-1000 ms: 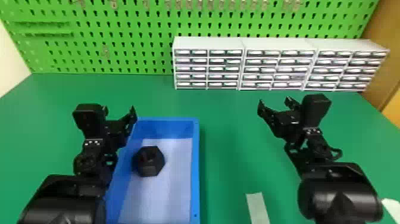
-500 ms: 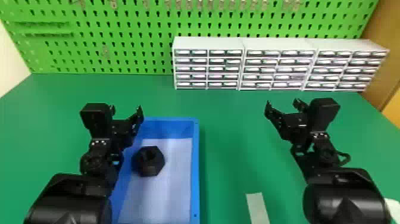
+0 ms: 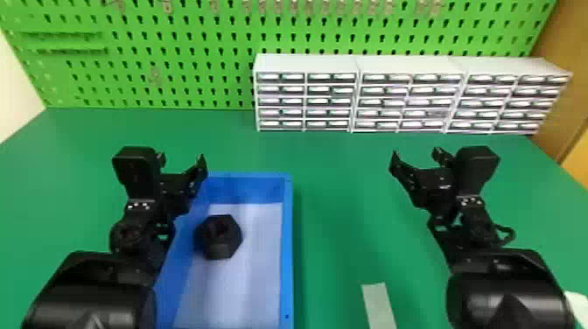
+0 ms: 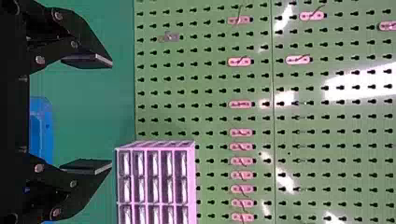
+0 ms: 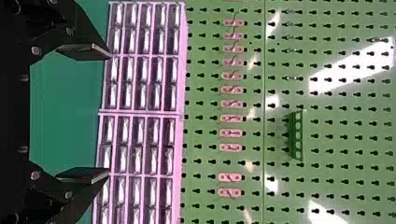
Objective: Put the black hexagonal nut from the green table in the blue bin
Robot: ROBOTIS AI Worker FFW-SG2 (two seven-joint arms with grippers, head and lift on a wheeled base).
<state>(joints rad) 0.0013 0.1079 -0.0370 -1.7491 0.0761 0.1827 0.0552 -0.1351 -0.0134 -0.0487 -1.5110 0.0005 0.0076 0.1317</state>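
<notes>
Right now, from my head view, the black hexagonal nut sits inside the blue bin — on its floor, toward the bin's ten o'clock. I have the left gripper at nine o'clock and the right gripper at three — jaws spread wide on both. White drawer units stand around two o'clock on the green table, and a pale strip lies at five.
</notes>
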